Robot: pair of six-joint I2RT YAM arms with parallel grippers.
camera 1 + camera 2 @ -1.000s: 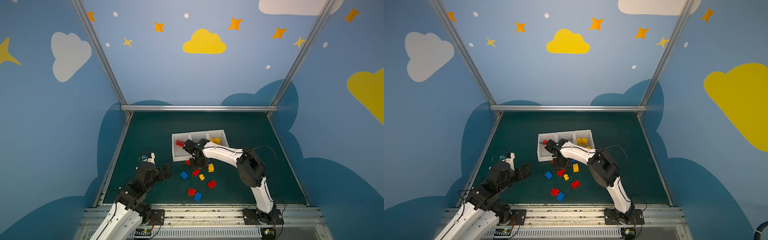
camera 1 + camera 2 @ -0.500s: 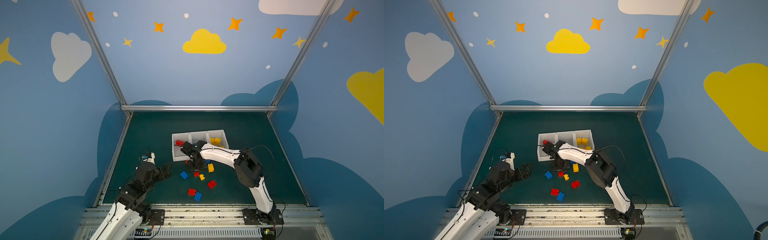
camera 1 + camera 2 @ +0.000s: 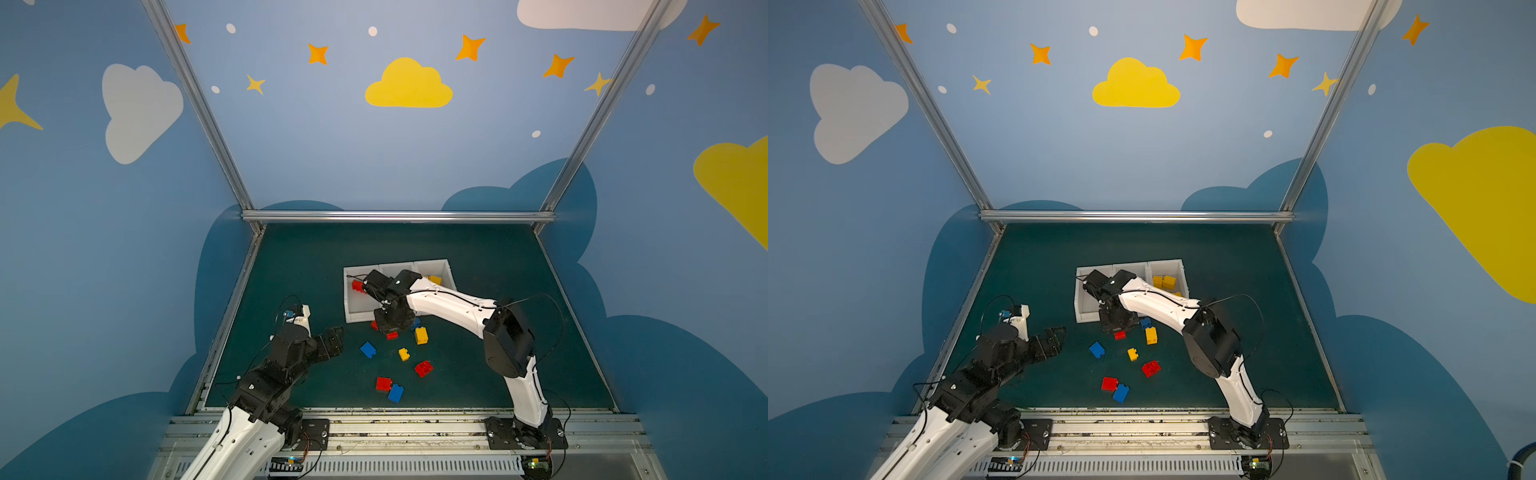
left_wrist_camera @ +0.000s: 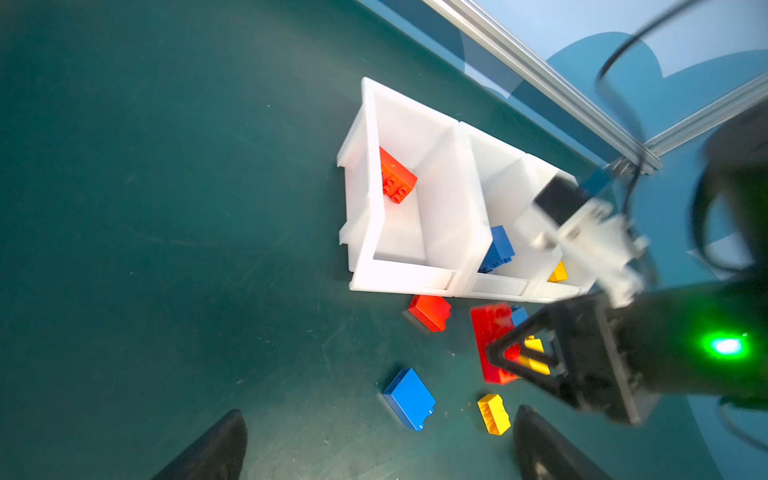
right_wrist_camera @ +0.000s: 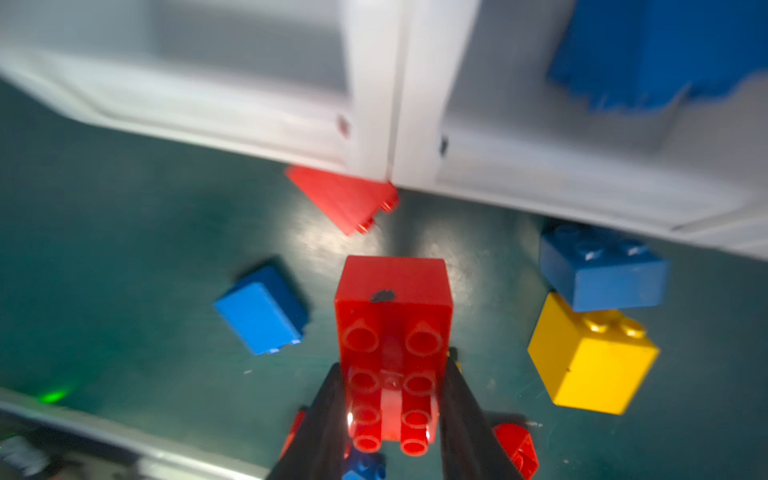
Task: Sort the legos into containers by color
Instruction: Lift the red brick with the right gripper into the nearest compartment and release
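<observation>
Soft, even light is filling both top views, edges bowing. In the right wrist view glare is shining on the mat [image 5: 415,232] just beyond the red brick [image 5: 392,316] in the right gripper [image 5: 392,372], and white bins [image 5: 374,104] ahead are blurring.

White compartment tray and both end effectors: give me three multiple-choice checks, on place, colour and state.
1. The blue plastic brick in the white three-compartment plastic tray lies: A in the middle compartment; B in an end compartment; C astride a divider.
2. The studded plastic brick gripped by the right end effector is: A yellow; B red; C blue.
3. The left end effector is: A shut on a brick; B shut, empty; C open, empty.
Key: A, dividers flank it; B, its faces are plainly red; C, its fingers stand apart.
</observation>
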